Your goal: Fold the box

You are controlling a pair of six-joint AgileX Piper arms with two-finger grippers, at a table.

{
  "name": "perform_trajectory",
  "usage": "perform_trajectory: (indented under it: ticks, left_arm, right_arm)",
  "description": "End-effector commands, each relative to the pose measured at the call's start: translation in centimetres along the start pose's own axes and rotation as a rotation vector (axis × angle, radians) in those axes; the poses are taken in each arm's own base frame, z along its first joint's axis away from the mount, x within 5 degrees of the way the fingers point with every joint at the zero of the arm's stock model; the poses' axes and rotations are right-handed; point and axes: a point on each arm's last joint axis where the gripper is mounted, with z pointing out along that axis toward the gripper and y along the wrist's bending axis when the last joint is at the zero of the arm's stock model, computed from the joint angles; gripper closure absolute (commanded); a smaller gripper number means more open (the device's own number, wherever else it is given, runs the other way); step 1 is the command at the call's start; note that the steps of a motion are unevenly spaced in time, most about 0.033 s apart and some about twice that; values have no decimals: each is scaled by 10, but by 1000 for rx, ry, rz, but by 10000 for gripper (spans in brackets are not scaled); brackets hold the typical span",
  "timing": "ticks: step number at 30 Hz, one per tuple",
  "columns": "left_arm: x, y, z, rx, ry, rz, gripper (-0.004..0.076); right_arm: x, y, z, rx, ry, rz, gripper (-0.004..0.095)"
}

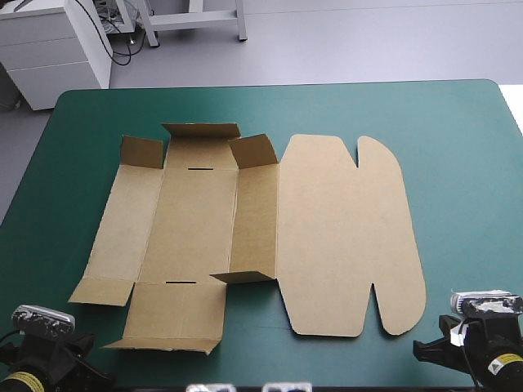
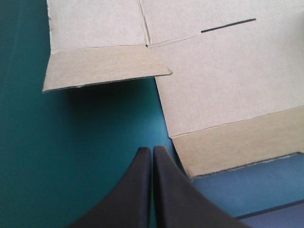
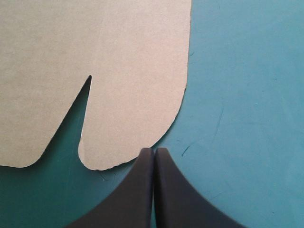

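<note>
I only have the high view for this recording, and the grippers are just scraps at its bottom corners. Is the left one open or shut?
Observer: Shut. Its wrist view shows the left gripper with both fingers meeting in one pointed arch.
Operator: Is it over the box?
Observer: No. It is over bare table cover, in the gap between two parts of the box: the corner flap and the near end flap.
Operator: And the right one?
Observer: The right gripper is shut too. Its tip is at the edge of the rounded tab on the box's outer side. I cannot tell whether it touches.
</note>
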Motion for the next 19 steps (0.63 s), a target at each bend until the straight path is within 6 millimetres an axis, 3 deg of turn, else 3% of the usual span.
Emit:
perform_trajectory:
  ticks: [1, 13, 19]
  left_arm:
    - [-9, 0, -3, 11, -54, -9, 731]
    - [-14, 2, -10, -4, -82, -28, 731]
    - [-37, 3, -26, -4, -73, -46, 731]
  right_arm:
    - [-10, 0, -4, 5, -61, -7, 927]
    - [-10, 0, -4, 5, -61, -7, 927]
    - [-10, 0, -4, 5, -61, -7, 927]
